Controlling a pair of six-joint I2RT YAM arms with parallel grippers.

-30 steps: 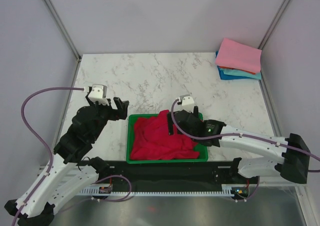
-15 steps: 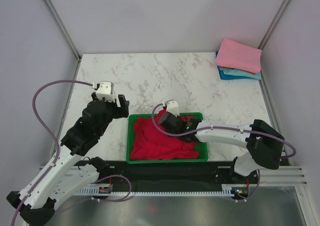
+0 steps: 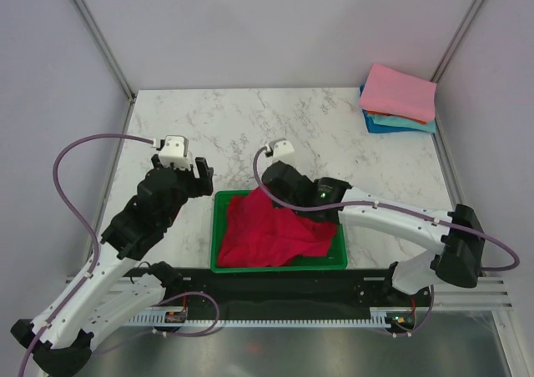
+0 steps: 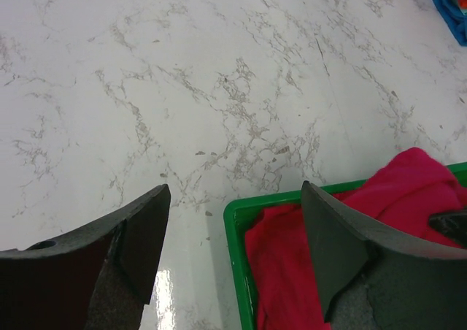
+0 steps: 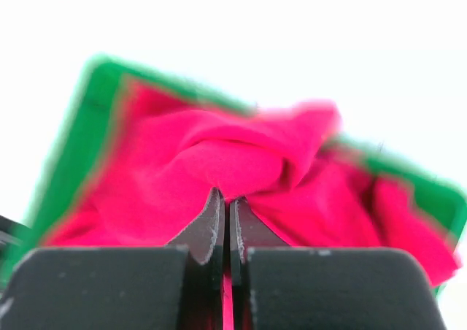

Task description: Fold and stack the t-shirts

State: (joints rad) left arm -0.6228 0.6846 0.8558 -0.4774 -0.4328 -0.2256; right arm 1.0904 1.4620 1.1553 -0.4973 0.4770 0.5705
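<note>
Fingertips of right gripper [image 5: 225, 196] are seen pressed together on a raised fold of crimson t-shirt [image 5: 241, 151], with a sliver of red showing between them. The cloth is gathered into a twisted peak at the pinch and spreads down from there into the green tray [image 3: 216, 235]. From above, the pinch sits at the tray's far edge, left of centre, with the rest of the red fabric crumpled inside; whether one garment or several lie there cannot be told. Left gripper [image 4: 235, 193] is held with jaws spread wide and nothing between them, above bare marble table [image 4: 219, 67] just beyond the tray's far-left corner. Folded stack [image 3: 399, 102], pink over teal and blue, is set at the table's far right corner, well apart from the tray. Step judged in hand: drawing a shirt out of the tray, folding not yet begun. Next move is judged to call for a lift clear of the rim and a carry onto open marble, where the cloth must be spread flat, likely with a second grasp from the left side. Tangled layers could be dragged along.
</note>
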